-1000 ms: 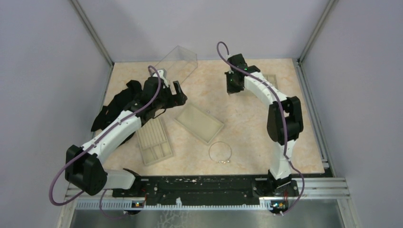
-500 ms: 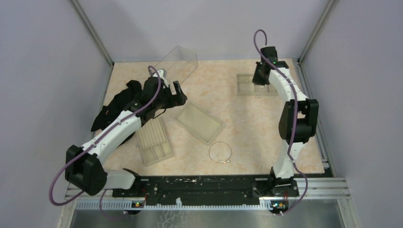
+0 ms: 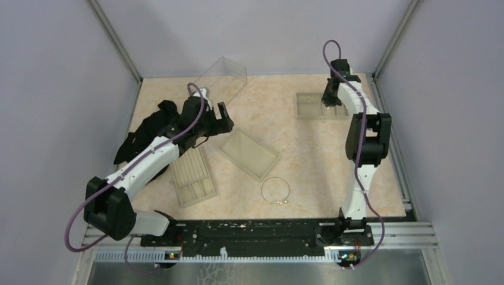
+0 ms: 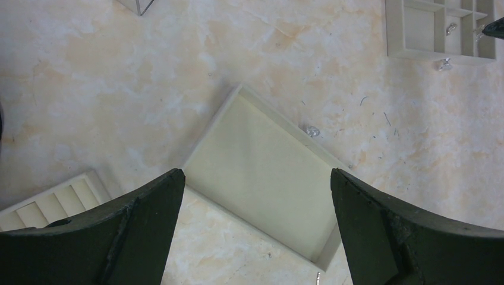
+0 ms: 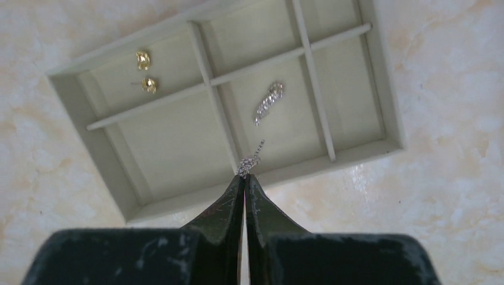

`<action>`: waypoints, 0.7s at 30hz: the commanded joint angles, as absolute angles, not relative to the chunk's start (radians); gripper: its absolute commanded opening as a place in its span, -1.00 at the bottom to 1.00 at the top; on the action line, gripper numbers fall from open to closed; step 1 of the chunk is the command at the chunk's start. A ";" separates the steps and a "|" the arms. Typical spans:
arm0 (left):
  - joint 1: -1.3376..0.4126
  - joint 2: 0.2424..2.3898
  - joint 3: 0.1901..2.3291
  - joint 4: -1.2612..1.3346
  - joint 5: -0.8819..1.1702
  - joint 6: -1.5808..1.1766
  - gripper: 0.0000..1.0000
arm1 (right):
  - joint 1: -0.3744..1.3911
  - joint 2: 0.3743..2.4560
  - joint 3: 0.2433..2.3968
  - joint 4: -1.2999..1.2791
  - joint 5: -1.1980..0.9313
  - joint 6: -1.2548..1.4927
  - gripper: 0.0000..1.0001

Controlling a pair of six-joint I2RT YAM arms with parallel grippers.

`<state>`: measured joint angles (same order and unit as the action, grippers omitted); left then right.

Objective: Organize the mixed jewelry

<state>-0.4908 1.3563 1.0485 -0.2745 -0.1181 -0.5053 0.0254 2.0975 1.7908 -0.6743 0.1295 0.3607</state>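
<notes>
My right gripper (image 5: 245, 176) is shut on a small sparkling silver earring (image 5: 250, 160) and holds it over the near wall of the beige compartmented tray (image 5: 102, 151). That tray holds two gold studs (image 5: 142, 60) and a silver sparkling piece (image 5: 268, 102). In the top view the right gripper (image 3: 326, 101) is at the far right over this tray (image 3: 306, 105). The thin gold hoop (image 3: 275, 190) lies near the table's front. My left gripper (image 4: 255, 196) is open and empty above the flat tray (image 4: 261, 160). A tiny silver piece (image 4: 311, 131) lies beside that tray.
A clear plastic box (image 3: 223, 80) stands at the back. A ridged beige tray (image 3: 192, 175) lies left of the flat tray (image 3: 248, 153). A black cloth (image 3: 148, 127) lies at the left edge. Another tiny silver piece (image 4: 443, 64) lies just outside the compartmented tray.
My right arm has swung from the back middle of the table to the far right, over the compartmented tray. The left arm has barely moved.
</notes>
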 commanded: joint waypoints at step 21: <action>-0.502 1.374 1.085 -0.319 -0.087 -0.461 0.97 | 0.123 1.707 1.566 -0.542 0.017 0.364 -0.15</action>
<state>-0.4927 1.3670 1.0637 -0.2901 -0.1127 -0.4847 0.0380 1.8938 1.6604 -0.6182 0.0761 0.3782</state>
